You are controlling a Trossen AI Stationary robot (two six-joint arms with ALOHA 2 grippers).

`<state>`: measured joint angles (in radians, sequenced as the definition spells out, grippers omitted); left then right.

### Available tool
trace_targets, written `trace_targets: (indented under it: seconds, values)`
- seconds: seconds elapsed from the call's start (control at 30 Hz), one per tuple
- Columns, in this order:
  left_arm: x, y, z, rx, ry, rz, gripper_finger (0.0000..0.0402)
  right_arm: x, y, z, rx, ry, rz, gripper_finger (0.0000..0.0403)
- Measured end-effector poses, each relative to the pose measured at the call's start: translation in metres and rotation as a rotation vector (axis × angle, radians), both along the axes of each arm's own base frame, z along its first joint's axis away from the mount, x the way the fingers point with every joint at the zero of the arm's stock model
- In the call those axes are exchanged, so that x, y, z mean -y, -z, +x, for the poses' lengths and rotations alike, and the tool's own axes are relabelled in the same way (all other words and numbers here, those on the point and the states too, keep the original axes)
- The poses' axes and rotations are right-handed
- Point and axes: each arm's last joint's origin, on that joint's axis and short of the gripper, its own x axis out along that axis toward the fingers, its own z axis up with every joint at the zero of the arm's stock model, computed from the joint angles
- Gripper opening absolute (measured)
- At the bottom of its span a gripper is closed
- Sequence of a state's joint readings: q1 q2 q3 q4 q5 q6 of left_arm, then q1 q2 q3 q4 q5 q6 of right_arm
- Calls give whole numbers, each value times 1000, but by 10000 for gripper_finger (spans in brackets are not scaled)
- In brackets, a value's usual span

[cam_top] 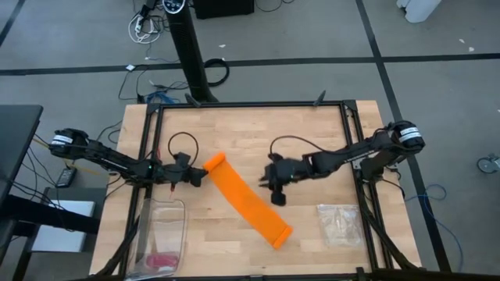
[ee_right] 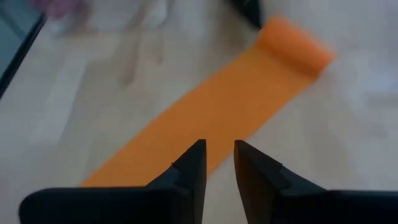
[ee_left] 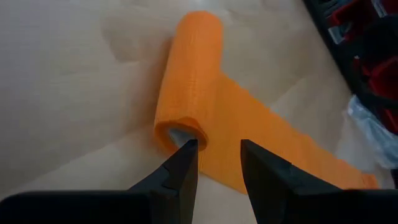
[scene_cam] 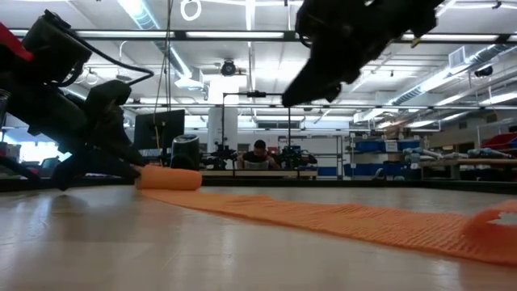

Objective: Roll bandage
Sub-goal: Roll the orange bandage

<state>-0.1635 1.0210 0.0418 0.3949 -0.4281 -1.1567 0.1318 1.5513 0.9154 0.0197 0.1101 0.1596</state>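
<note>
bandage (cam_top: 248,198) mid-table, partly rolled, roll end nearest L arm, flat tail run diag toward table front-R | left gripper (ee_left: 214,155) fingers parted a little, just at roll's open end, nothing held | right gripper (ee_right: 217,162) slightly parted, empty, hung over strip, farther from roll

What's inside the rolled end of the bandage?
In the left wrist view, the bandage roll's open end shows a pale core or hollow; deeper inside is covered by wraps. The left gripper sits at that end.

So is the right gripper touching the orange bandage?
Apart. The low view shows the right gripper hanging clear above the bandage, with open room visible between them.
</note>
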Motion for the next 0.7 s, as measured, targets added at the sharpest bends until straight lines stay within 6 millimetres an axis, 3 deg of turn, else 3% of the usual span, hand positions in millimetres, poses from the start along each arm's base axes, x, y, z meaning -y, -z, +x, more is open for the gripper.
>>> trace_targets:
  seconds: [0.33,0.53,0.7]
  values:
    - [-2,3,-3,-32,-55,8,129,58,-4,12,109,80,0,36]
    - [-1,1,-1,-10,-44,-4,129,67,27,39,210,42,87,53]
    - [-1,2,-2,-9,-54,-22,129,79,66,67,249,193,127,50]
